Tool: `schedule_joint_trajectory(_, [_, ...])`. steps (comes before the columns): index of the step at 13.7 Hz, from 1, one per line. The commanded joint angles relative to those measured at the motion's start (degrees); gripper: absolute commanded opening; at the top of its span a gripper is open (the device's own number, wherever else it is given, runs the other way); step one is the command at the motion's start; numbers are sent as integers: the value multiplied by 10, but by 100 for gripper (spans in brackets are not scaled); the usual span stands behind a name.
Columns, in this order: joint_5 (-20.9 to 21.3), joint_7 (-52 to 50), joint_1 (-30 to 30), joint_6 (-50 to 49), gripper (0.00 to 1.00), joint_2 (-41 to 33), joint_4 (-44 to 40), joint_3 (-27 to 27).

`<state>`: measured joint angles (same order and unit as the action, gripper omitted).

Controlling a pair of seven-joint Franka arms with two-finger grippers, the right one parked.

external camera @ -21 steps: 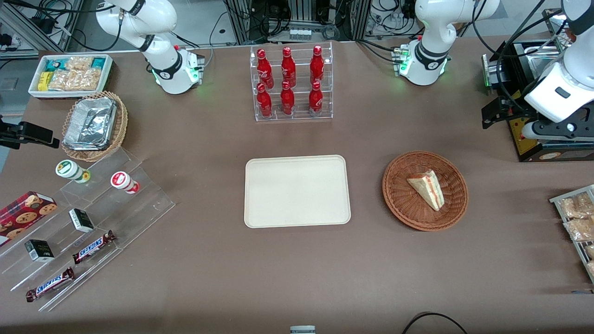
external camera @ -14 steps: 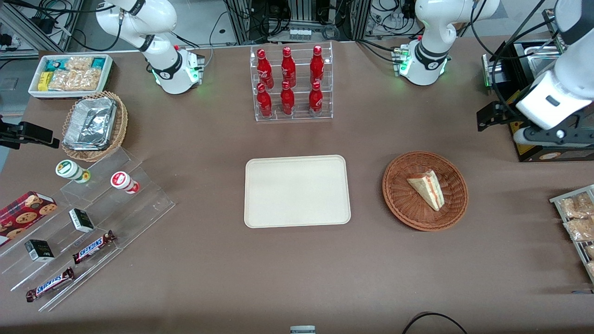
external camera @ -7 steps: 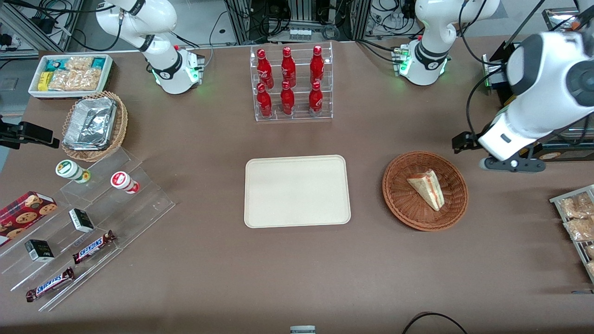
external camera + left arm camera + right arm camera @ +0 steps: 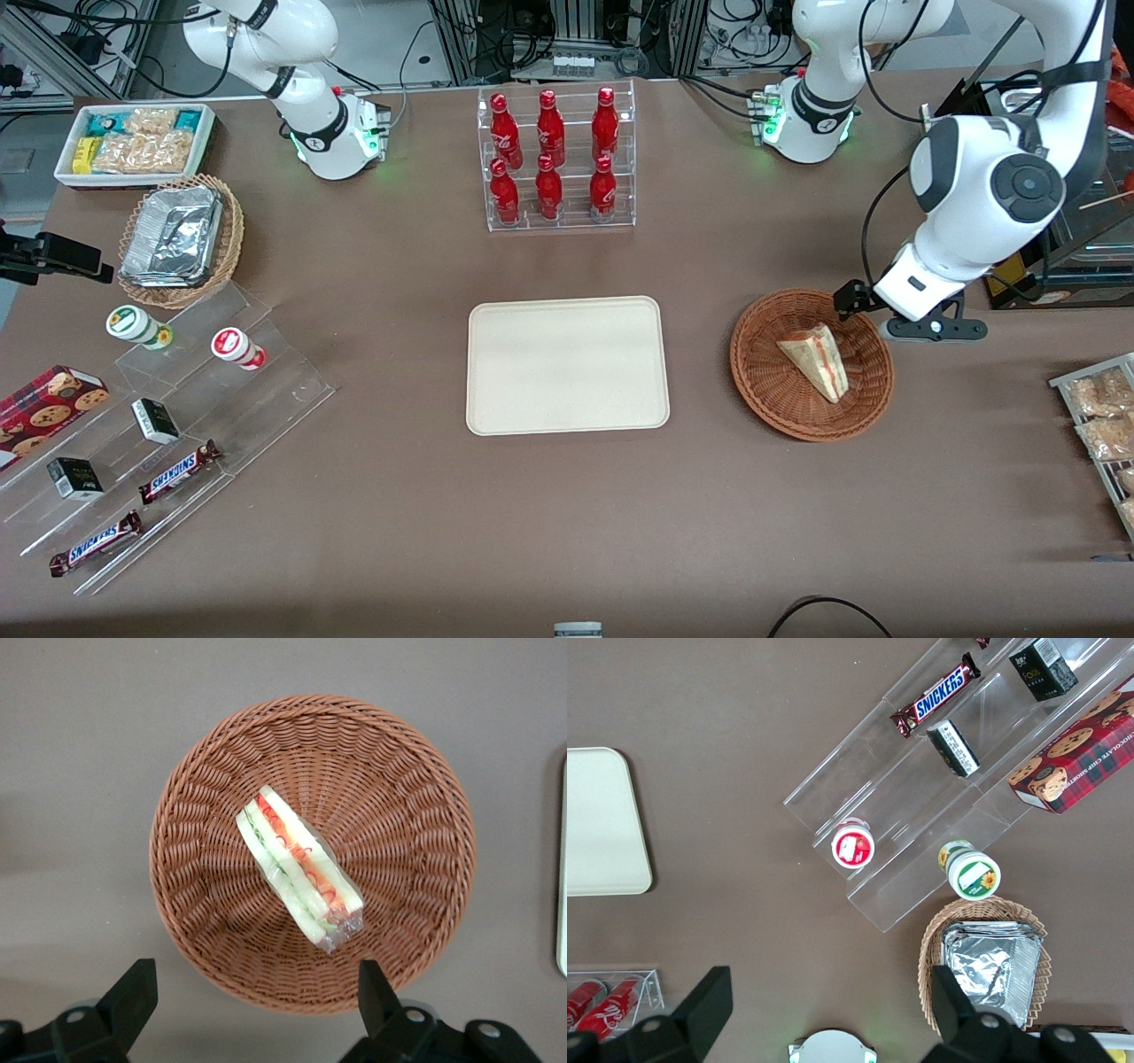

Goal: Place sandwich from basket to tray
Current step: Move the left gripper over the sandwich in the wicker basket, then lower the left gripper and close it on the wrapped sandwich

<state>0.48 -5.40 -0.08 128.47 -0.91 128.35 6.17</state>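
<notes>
The sandwich (image 4: 299,867), a plastic-wrapped wedge with red and green filling on its cut edge, lies near the middle of the round reddish-brown wicker basket (image 4: 213,771). The left arm's gripper (image 4: 252,1005) hovers above the basket's rim toward the working arm's end of the table, its fingers (image 4: 133,997) spread wide apart and holding nothing. The cream rectangular tray (image 4: 567,365) sits beside the basket on the brown table (image 4: 567,532), apart from it.
</notes>
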Motion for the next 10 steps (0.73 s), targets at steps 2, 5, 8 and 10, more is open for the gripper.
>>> schedule_joint_trajectory(2, [3,-155,-10,64,100,0,36,2])
schedule_joint_trajectory(5, [3,-309,-26,94,100,26,37,2])
schedule_joint_trajectory(8, [3,-405,-32,114,100,53,35,2])
schedule_joint_trajectory(10, [3,-475,-33,127,100,69,34,2])
